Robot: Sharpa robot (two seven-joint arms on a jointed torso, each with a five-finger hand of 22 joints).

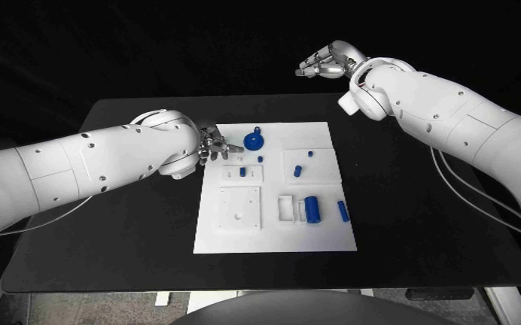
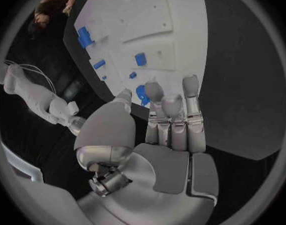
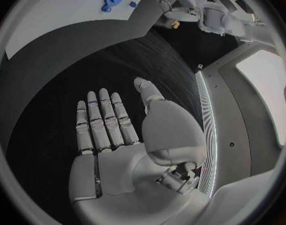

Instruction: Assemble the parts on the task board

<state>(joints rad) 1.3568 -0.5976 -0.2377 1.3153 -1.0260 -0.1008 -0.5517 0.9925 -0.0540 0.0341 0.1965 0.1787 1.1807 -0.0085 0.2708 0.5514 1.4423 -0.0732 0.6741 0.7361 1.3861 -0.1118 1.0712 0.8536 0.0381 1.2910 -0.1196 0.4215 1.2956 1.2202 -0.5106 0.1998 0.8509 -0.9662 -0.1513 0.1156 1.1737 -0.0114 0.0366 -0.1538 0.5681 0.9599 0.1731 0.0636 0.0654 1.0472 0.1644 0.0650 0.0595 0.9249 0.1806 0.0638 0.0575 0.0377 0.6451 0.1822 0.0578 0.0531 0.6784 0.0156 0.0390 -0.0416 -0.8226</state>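
The left hand (image 1: pixel 214 147) holds nothing, fingers spread, poised over the far left corner of the task board (image 1: pixel 326 238); the round blue part (image 1: pixel 253 141) lies just beside its fingertips, toward the board's middle, its small tab pointing away from the robot; the right hand (image 1: pixel 324 63), flat and empty, hangs well apart beyond the table's far edge; the left is plainly nearer.

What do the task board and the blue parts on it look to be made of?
The task board looks like matte white plastic: flat, even, without glare, with raised blocks of the same white. The round blue part and the blue cylinder look like moulded or printed plastic, uniformly coloured; not certain.
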